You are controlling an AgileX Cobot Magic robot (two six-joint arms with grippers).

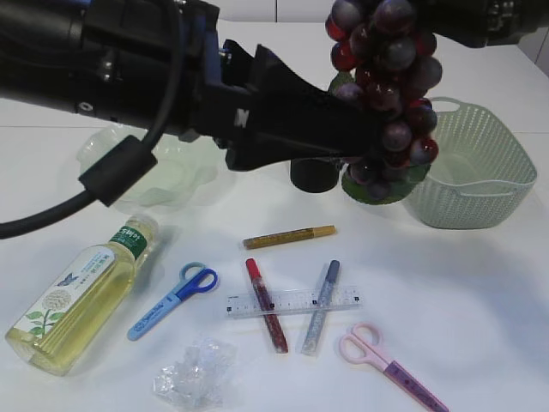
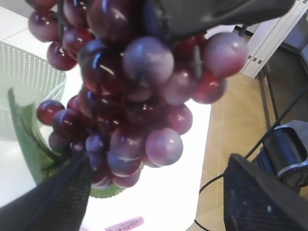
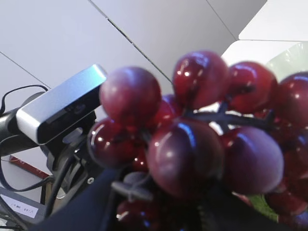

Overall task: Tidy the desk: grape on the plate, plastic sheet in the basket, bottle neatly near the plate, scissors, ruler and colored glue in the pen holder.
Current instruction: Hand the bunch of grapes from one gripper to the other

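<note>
A dark red grape bunch (image 1: pixel 390 94) with a green leaf hangs in the air between the black pen holder (image 1: pixel 315 176) and the green basket (image 1: pixel 480 172). My right gripper (image 1: pixel 425 13) is shut on its top; the grapes fill the right wrist view (image 3: pixel 192 144) above the fingers (image 3: pixel 159 211). My left gripper (image 1: pixel 371 142) reaches across. It is open, with its fingers (image 2: pixel 156 166) spread on either side of the bunch's lower end (image 2: pixel 139 96). The pale green plate (image 1: pixel 163 167) stands at the back left. The bottle (image 1: pixel 81 296) lies at the front left.
On the table lie blue scissors (image 1: pixel 171 300), pink scissors (image 1: pixel 390 365), a clear ruler (image 1: pixel 292 302), gold (image 1: pixel 287 236), red (image 1: pixel 266 305) and silver-blue (image 1: pixel 322 307) glue pens, and a crumpled plastic sheet (image 1: pixel 193 373). The left arm spans the back of the table.
</note>
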